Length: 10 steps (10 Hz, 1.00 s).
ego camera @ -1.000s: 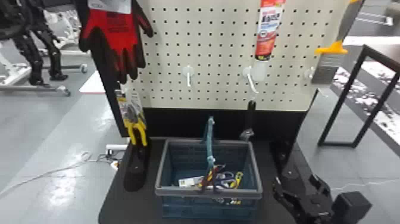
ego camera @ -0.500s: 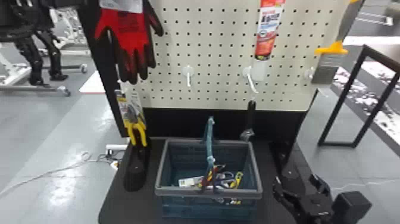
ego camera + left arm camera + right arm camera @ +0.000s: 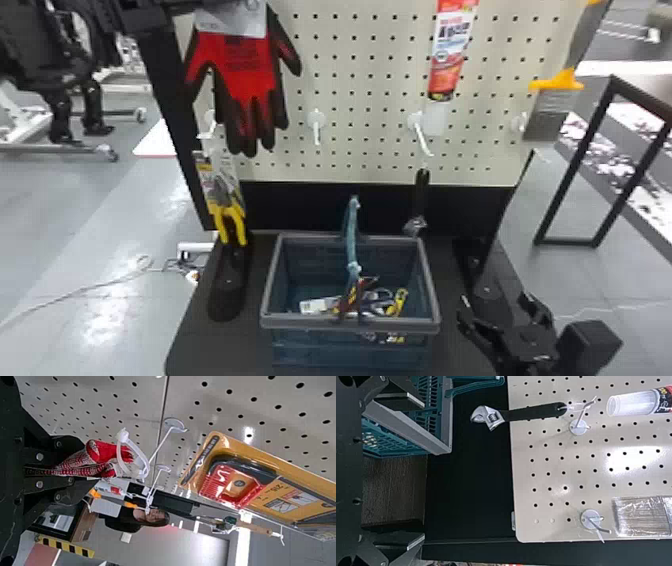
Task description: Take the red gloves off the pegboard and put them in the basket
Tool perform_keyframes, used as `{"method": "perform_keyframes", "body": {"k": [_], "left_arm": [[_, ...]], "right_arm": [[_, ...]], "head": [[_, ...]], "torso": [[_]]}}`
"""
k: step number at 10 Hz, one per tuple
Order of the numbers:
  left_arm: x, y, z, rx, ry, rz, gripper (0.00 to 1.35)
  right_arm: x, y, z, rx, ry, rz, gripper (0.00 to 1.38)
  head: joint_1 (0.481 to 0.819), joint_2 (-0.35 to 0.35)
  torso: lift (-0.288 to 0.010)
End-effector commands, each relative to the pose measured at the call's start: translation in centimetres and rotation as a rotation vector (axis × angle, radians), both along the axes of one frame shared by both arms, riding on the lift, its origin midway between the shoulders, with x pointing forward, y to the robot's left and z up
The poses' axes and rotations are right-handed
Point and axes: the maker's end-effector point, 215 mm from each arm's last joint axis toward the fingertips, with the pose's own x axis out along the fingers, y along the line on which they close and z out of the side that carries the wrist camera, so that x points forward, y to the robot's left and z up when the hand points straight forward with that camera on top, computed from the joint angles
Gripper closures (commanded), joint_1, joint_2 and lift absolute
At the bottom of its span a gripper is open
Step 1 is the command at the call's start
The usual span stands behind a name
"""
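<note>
The fingers of the left gripper are clenched on the cuff end of the red gloves. From there the gloves hang down in front of the pegboard, above the carded yellow-handled pliers and higher than the basket, outside it. The basket rests on the dark counter, its handle raised and several small items inside. The right gripper is beside the basket on the right, its fingers spread and grasping nothing. Behind the basket hangs an adjustable wrench.
</note>
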Motion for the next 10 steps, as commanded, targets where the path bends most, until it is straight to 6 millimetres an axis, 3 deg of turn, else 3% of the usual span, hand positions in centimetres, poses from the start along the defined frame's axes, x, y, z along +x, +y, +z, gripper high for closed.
{"method": "perform_keyframes", "body": {"k": [1, 4, 7, 10], "left_arm": [[0.2, -0.4, -1.7, -0.018, 0.029, -0.001, 1.21], [0.4, -1.2, -4.5, -0.059, 0.085, -0.017, 1.21], [0.6, -3.8, -8.2, -0.100, 0.139, -0.069, 1.21], [0.8, -5.0, -10.8, -0.066, 0.164, -0.077, 1.21]], "right_arm": [[0.0, 0.1, -0.1, 0.002, 0.001, 0.001, 0.14], [0.2, 0.5, 0.0, 0.003, 0.000, 0.006, 0.14], [0.4, 0.7, 0.0, 0.005, 0.000, 0.010, 0.14], [0.4, 0.8, 0.0, 0.006, -0.003, 0.009, 0.14]], "head": [[0.549, 0.000], [0.549, 0.000], [0.549, 0.000], [0.549, 0.000]], "torso": [[-0.100], [-0.100], [-0.100], [-0.100]]}}
